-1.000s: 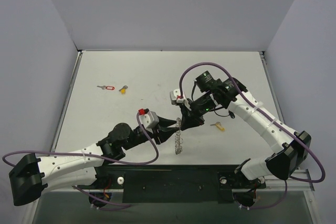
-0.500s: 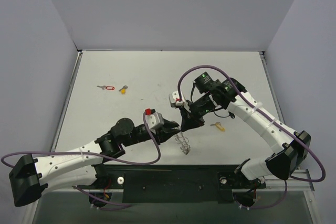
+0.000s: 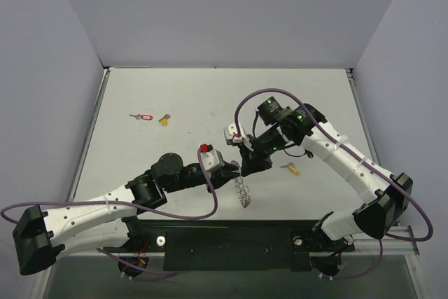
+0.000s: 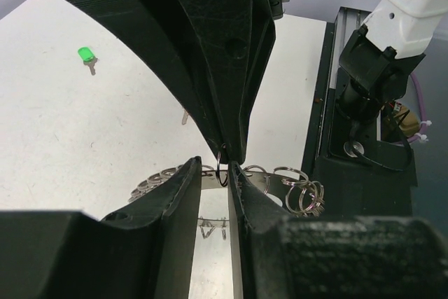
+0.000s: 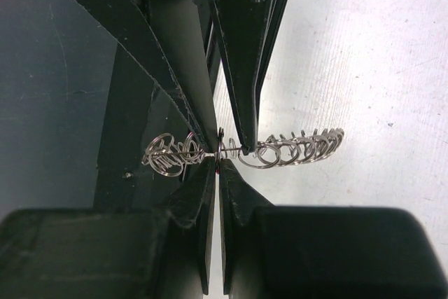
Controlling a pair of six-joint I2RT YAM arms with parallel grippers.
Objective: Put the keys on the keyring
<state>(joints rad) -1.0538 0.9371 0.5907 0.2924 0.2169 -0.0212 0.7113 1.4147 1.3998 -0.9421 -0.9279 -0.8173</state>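
While the two arms meet near the front of the table [image 3: 175, 96], the left claw [image 4: 213, 173] and the right claw [image 5: 215, 164] are tip to tip, the right pinched tight on the keyring [image 5: 294, 148] and the left still closing on it. Its coil trails toward the near edge. A yellow key [image 3: 290, 168] lies just to the right. A red-tagged key [image 3: 142, 117] and an orange-yellow key [image 3: 164, 120] sit well off to the left.

1. From above, the left gripper [image 3: 233, 172] and right gripper [image 3: 247, 167] hide the top of the silvery coiled-wire keyring [image 3: 242, 191].
2. The red-tagged key [image 3: 143, 117] and yellow-headed key [image 3: 164, 120] are too small for us to read their blades.
3. In each wrist view, we see the gripper's own black fingers [image 4: 147, 236] blurred and cut off at the bottom edge.
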